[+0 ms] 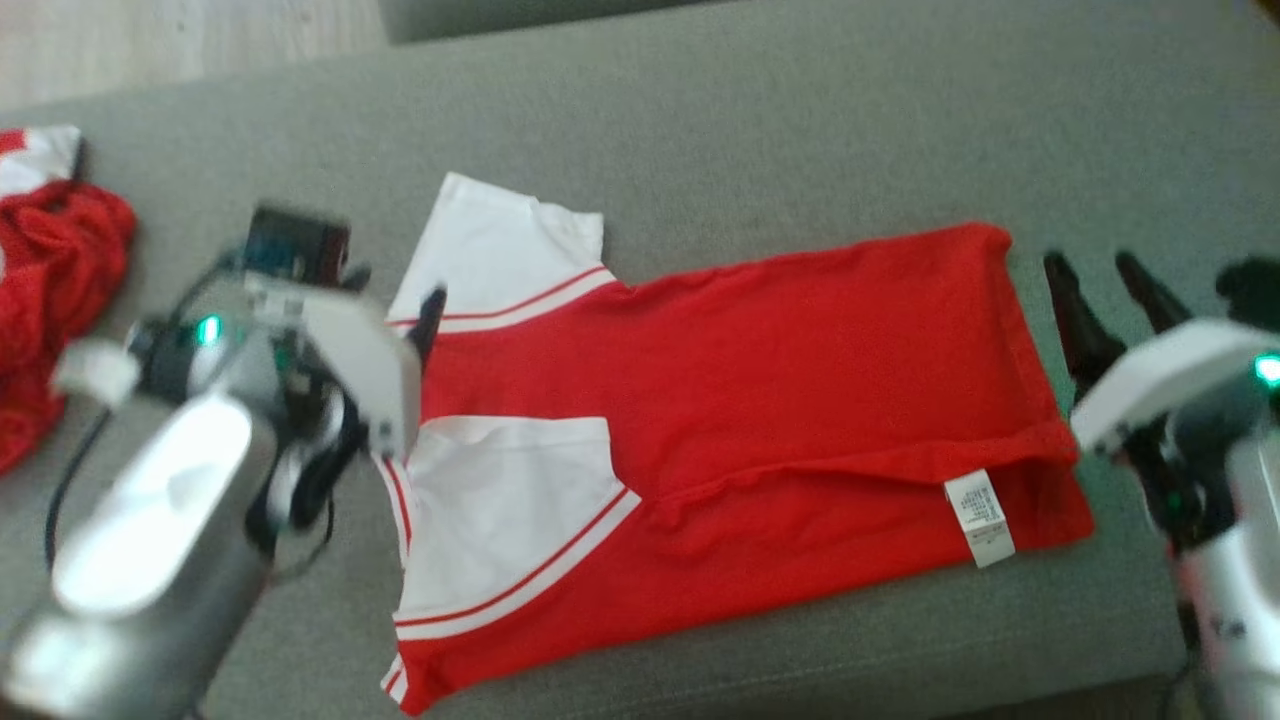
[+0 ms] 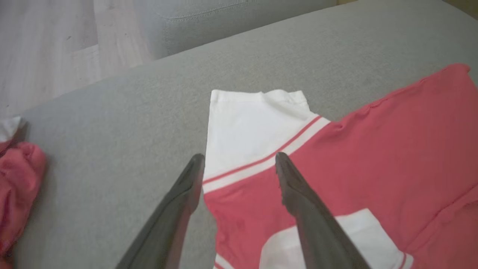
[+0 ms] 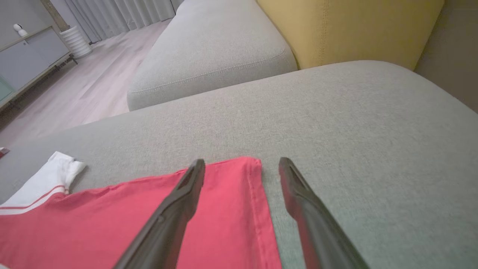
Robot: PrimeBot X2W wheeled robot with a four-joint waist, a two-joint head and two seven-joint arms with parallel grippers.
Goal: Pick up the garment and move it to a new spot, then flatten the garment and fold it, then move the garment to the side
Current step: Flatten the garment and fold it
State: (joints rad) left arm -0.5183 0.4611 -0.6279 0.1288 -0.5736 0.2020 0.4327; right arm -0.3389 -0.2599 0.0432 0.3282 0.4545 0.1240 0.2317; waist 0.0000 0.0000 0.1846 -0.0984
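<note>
I see the garment (image 1: 760, 400) lying folded lengthwise across the middle of the grey cushion (image 1: 700, 120), its white sleeves toward the left edge and its red hem toward the right, with a white care label (image 1: 980, 518) showing near the front hem corner. My left gripper (image 2: 239, 156) hovers at the far sleeve seam, fingers spread wide and holding nothing. My right gripper (image 1: 1092, 262) is at the hem's far corner, fingers likewise apart and empty — one over cloth, one over bare cushion. A crumpled red heap (image 1: 50, 270) lies at the cushion's left edge.
</note>
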